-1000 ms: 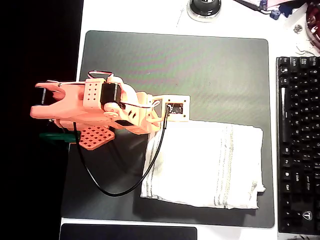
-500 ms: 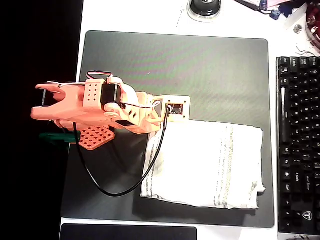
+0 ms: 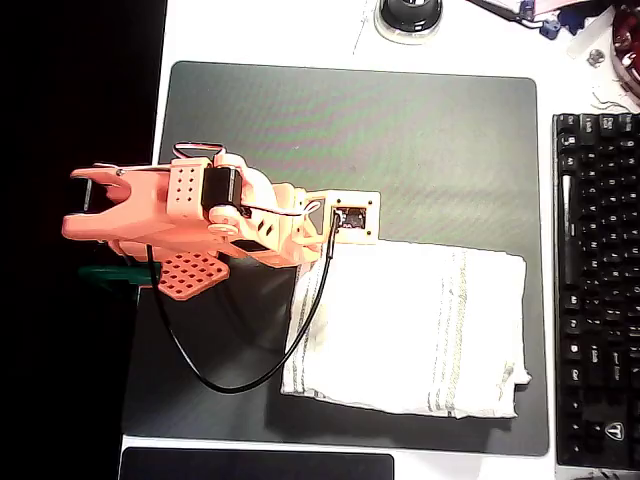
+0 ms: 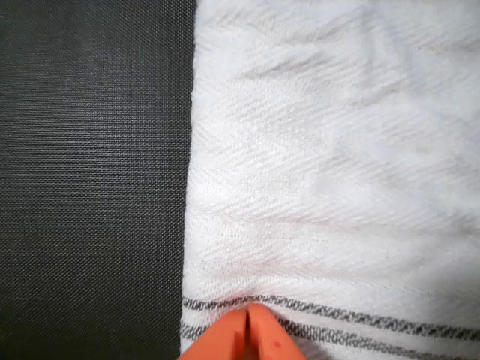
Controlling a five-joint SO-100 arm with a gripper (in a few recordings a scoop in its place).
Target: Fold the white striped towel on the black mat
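Observation:
The white striped towel (image 3: 410, 330) lies flat on the lower right part of the black mat (image 3: 350, 120), with grey stripes running across it. My orange arm (image 3: 200, 215) reaches from the left to the towel's upper left corner. In the wrist view my gripper (image 4: 247, 313) is shut. Its orange tips are pressed together and touch the towel (image 4: 330, 150) at a grey stripe, close to the cloth's left edge. No cloth shows between the tips. Bare mat (image 4: 90, 165) lies to the left of that edge.
A black keyboard (image 3: 598, 290) runs along the mat's right side. A round black-and-white object (image 3: 408, 15) sits beyond the far edge. A smaller dark pad (image 3: 255, 465) lies at the near edge. A black cable (image 3: 250, 375) loops from the arm over the mat.

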